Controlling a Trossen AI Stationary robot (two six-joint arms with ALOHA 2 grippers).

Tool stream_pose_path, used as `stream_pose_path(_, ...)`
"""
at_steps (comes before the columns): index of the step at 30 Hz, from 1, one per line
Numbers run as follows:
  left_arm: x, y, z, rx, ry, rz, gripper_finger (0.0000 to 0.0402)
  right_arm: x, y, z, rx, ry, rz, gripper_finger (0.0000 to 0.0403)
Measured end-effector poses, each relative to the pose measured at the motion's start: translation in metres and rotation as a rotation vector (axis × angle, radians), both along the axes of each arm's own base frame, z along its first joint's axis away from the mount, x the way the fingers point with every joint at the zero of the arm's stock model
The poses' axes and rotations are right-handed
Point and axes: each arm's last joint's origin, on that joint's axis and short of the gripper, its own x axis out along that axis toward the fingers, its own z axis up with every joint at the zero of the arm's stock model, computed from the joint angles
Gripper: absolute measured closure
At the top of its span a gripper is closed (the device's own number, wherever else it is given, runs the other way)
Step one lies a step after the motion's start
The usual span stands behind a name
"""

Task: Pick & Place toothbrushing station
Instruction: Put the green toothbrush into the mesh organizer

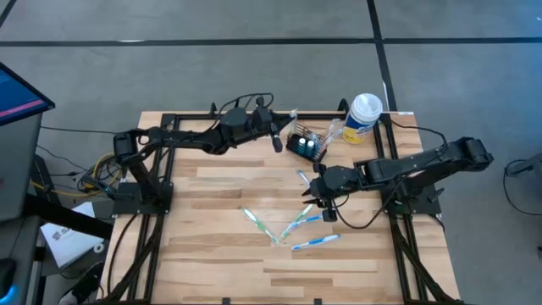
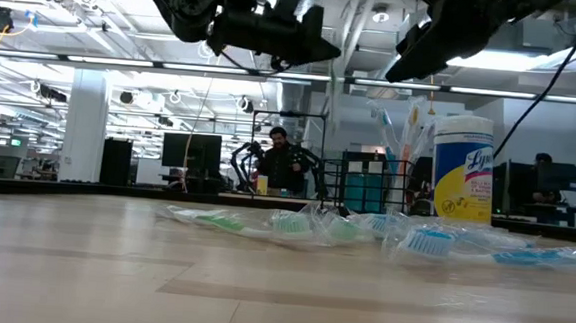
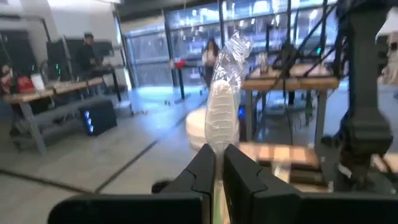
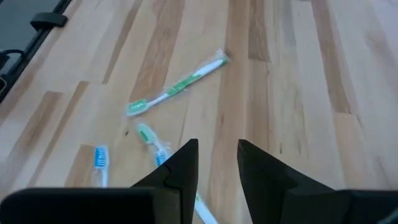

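A wooden table [image 1: 220,254] was seen from above with two dark robot arms reaching over it. The left gripper [image 1: 288,119] hung above the far side of the table, its fingers [image 3: 202,174] pressed shut on a toothbrush in a clear plastic wrapper [image 3: 222,106], which stood up between them. The held toothbrush was near the toothbrushing station [image 1: 306,146], a small black wire-mesh caddy that sat toward the far edge of the table, with wrapped brushes already standing in it. Just beside the caddy, farther toward the right corner, stood a white, yellow and blue canister [image 1: 362,116] with a white lid. The right gripper [image 1: 326,208] hovered above the middle of the table with its fingers [image 4: 180,168] parted and nothing between them. Below it, several wrapped green and blue toothbrushes [image 1: 292,229] lay scattered flat on the wood, well apart from the caddy.
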Motion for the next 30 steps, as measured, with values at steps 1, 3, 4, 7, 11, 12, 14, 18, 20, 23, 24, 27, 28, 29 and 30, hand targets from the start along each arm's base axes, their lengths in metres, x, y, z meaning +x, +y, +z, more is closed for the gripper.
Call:
stream_pose_path(1,0.0,0.003,-0.001,-0.002,0.005,0.006,0.0396,0.0,-0.001,0.0,0.0,-0.003,-0.004,0.0301)
stream_pose_path(3,0.004,0.008,0.0,0.001,-0.014,0.014,0.0396,0.001,-0.003,0.0,-0.001,-0.003,-0.012,0.0301)
stream_pose_path(4,0.005,0.01,-0.001,-0.008,-0.013,0.018,0.0396,0.001,-0.005,0.0,-0.001,-0.005,-0.016,0.0301)
stream_pose_path(7,0.013,0.018,-0.007,-0.017,-0.003,0.027,0.0396,0.002,-0.008,0.0,0.0,-0.006,-0.03,0.0301)
stream_pose_path(11,0.023,0.029,-0.014,-0.018,0.005,0.02,0.0396,0.002,-0.01,0.0,0.0,-0.006,-0.038,0.0301)
stream_pose_path(12,0.025,0.032,-0.016,-0.02,0.01,0.024,0.0396,0.002,-0.011,0.0,0.0,-0.006,-0.041,0.0301)
stream_pose_path(14,0.027,0.038,-0.019,-0.022,0.015,0.031,0.0396,0.002,-0.011,0.0,-0.001,-0.004,-0.042,0.0301)
stream_pose_path(18,0.023,0.048,-0.019,-0.022,0.012,0.054,0.0396,0.002,-0.011,0.0,-0.004,-0.005,-0.037,0.0301)
stream_pose_path(20,0.021,0.052,-0.019,-0.025,0.013,0.063,0.0396,0.002,-0.011,0.0,-0.015,-0.006,-0.026,0.0301)
stream_pose_path(23,0.019,0.055,-0.019,-0.045,0.002,0.043,0.0396,0.002,-0.011,0.0,-0.018,-0.006,-0.022,0.0301)
stream_pose_path(24,0.019,0.055,-0.019,-0.046,0.003,0.037,0.0396,0.002,-0.011,0.0,-0.019,-0.006,-0.022,0.0301)
stream_pose_path(27,0.021,0.055,-0.024,-0.049,0.011,0.029,0.0396,0.002,-0.013,0.001,-0.035,-0.014,-0.014,0.0301)
stream_pose_path(28,0.023,0.056,-0.027,-0.049,0.011,0.028,0.0396,0.003,-0.014,0.001,-0.036,-0.02,-0.016,0.0301)
stream_pose_path(29,0.025,0.055,-0.03,-0.048,0.01,0.023,0.0396,0.003,-0.015,0.002,-0.035,-0.027,-0.021,0.0301)
stream_pose_path(30,0.026,0.055,-0.035,-0.057,0.02,0.011,0.0396,0.004,-0.016,0.002,-0.034,-0.032,-0.025,0.0301)
